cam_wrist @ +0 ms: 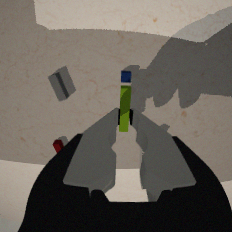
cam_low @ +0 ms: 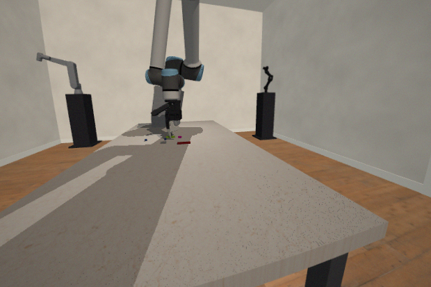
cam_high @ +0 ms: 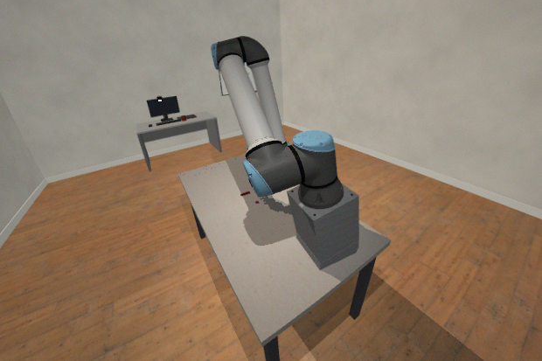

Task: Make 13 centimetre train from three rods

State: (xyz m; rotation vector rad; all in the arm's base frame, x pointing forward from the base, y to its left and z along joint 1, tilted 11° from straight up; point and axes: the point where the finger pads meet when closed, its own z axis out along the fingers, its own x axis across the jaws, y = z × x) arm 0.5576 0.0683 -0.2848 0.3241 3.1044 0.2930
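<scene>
Pale plaster walls and a wooden plank floor surround a long grey table (cam_low: 243, 185), at one end of which the arm's grey pedestal (cam_high: 345, 233) stands. In the exterior view the arm folds high above the table and drops its wrist straight down over the far end, in the patch of shadow before the pedestal.

The gripper (cam_wrist: 125, 120) points down at the table top with its jaws clamped on the lime rod (cam_wrist: 124, 107). From the wrist camera the rod runs lengthwise out between the fingertips, its far end almost touching a small blue rod (cam_wrist: 126, 76) lying just beyond it, the two roughly in one line. Whether the lime rod rests on the surface or hangs just above it cannot be told.

A grey rod (cam_wrist: 62, 83) lies apart from these, tilted, further toward one side of the table. The red rod (cam_low: 183, 142) lies flat, nearer the long table edge than the gripper, with a magenta rod (cam_low: 179, 136) close behind it. Another blue piece (cam_low: 145, 140) sits off toward the opposite long edge.

Against the walls stand two black plinths (cam_low: 81, 119) carrying small arms, and a desk (cam_high: 175, 128) with a monitor
</scene>
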